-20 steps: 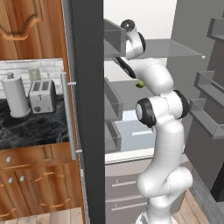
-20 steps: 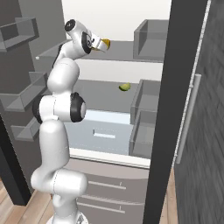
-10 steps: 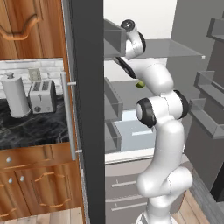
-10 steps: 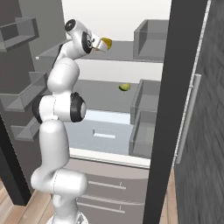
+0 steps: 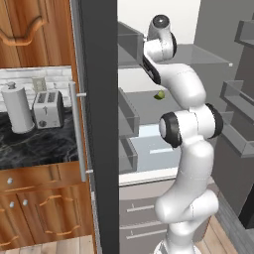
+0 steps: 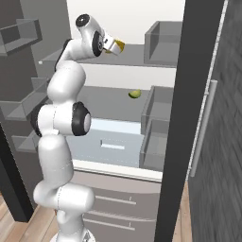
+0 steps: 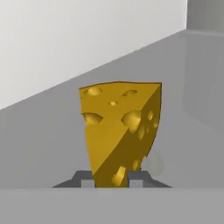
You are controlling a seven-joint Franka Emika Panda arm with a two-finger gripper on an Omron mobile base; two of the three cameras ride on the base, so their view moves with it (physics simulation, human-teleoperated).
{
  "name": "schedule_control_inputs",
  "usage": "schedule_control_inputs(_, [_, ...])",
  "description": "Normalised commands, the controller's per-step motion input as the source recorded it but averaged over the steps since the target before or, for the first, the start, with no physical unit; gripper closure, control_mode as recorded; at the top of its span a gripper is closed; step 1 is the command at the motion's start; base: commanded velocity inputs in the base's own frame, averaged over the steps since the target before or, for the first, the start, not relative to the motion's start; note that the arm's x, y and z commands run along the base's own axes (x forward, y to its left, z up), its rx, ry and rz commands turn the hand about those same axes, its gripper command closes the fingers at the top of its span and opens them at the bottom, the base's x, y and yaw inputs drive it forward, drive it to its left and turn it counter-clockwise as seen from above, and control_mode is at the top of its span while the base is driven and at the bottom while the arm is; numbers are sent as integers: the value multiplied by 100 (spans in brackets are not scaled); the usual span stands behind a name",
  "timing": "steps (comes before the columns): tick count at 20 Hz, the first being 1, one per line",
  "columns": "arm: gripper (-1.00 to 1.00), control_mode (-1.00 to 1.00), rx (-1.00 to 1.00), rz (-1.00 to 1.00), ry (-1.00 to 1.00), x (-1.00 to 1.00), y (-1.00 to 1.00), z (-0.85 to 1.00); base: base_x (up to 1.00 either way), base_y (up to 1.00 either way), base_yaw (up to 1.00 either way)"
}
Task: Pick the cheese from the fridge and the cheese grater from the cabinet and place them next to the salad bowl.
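The cheese, a yellow wedge with holes, is held above the pale grey top shelf of the fridge. My gripper is shut on its lower end, one dark fingertip on each side. From the right base view the cheese pokes out of the gripper at the end of the raised arm, over the top shelf. The cheese grater and the salad bowl are out of view.
A small green fruit lies on the shelf below. The open fridge door with its silver handle stands left of the arm. Beyond it are a toaster, a paper towel roll and a reddish arch-carved cupboard.
The fingers are still shut on the cheese. The arm has moved up, and the fruit lies where it did.
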Motion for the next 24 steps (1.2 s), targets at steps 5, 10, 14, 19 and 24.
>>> schedule_control_inputs(5, [100, -100, 8, 17, -8, -100, -15, 13, 0, 0, 0])
schedule_control_inputs(10, [100, -100, 0, 20, -16, -100, -1, 0, 0, 0, 0])
schedule_control_inputs(14, [100, -100, 0, 21, -2, -100, 0, 11, 0, 0, 0])
schedule_control_inputs(19, [100, -100, -5, 19, 7, -100, 0, 47, 0, 0, 0])
schedule_control_inputs(24, [100, -100, -7, 15, 8, -100, 0, 30, 0, 0, 0])
